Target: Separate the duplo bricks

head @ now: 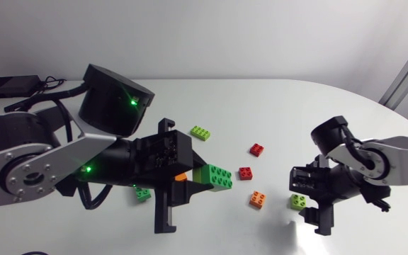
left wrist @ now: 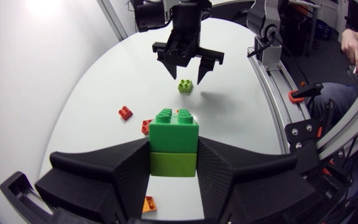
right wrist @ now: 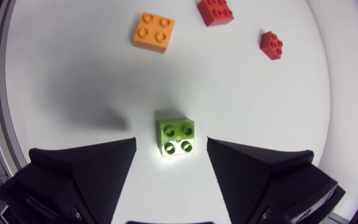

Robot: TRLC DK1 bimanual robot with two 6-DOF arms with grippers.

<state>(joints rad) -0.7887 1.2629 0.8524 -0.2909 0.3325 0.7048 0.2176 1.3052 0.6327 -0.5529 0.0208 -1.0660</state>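
Clock bearings are read in the head view, with 12 o'clock at the far edge of the table (head: 275, 106).

Brick count: 9 visible, made up of 2 dark green, 3 lime, 2 red and 2 orange.

Left gripper (left wrist: 173, 160): the fingers are closed on a two-brick stack (head: 214, 176), one finger pressed to each side, with contact mainly on the lower brick. The stack is 1 dark green brick (left wrist: 175, 126) seated on 1 held lime brick (left wrist: 173, 163), and the two are joined. It sits near the table's middle.

Right gripper (right wrist: 171, 149): the fingers are spread wide and grip nothing. 1 small lime brick (right wrist: 178, 134) sits on the table between them, studs up, with a gap on either side.

Loose bricks, bearings taken from the stack:
- long lime brick (head: 202, 132): 12 o'clock, near.
- first red brick (head: 256, 149): 2 o'clock.
- second red brick (head: 246, 173): 3 o'clock, close by.
- open orange brick (head: 258, 199): 4 o'clock.
- the small lime brick under the right gripper: between 3 and 4 o'clock, farther out than the open orange brick.
- hidden orange brick (head: 180, 177): 9 o'clock, mostly covered by the left gripper. The left wrist view shows it below the fingers.
- shaded dark green brick (head: 142, 193): between 8 and 9 o'clock, partly under the left arm (head: 41, 159).

The two red bricks lie apart from each other. None of the loose bricks touch.
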